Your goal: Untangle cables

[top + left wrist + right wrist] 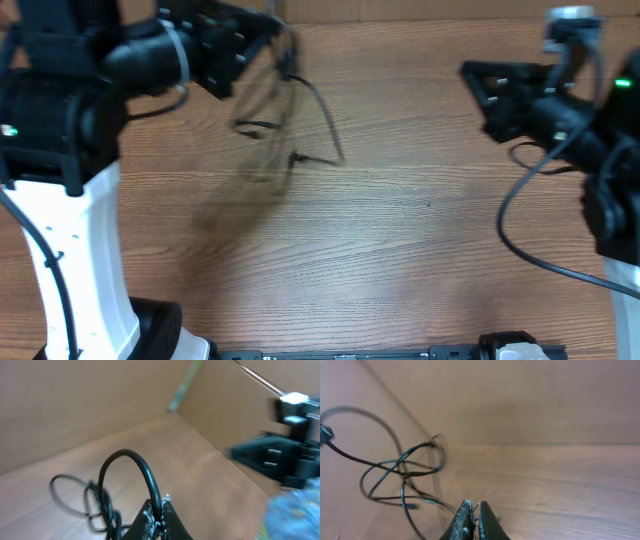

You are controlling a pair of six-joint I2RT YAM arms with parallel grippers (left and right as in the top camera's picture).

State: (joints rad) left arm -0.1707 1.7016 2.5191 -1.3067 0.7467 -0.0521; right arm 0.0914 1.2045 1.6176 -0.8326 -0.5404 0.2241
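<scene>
Room between hands
Cables (322,115) dangled under the left hand (270,40); bare table (420,220) stretched toward the right hand (468,72).

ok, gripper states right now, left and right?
left gripper: jaws closed on a black cable.
right gripper: jaws closed, holding nothing.

Overhead looks down; both low wrist views share the cables (403,474).

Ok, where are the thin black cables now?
Upper left in the overhead view: the thin black cables are pinched in the left tool, loops trailing beside it.
</scene>
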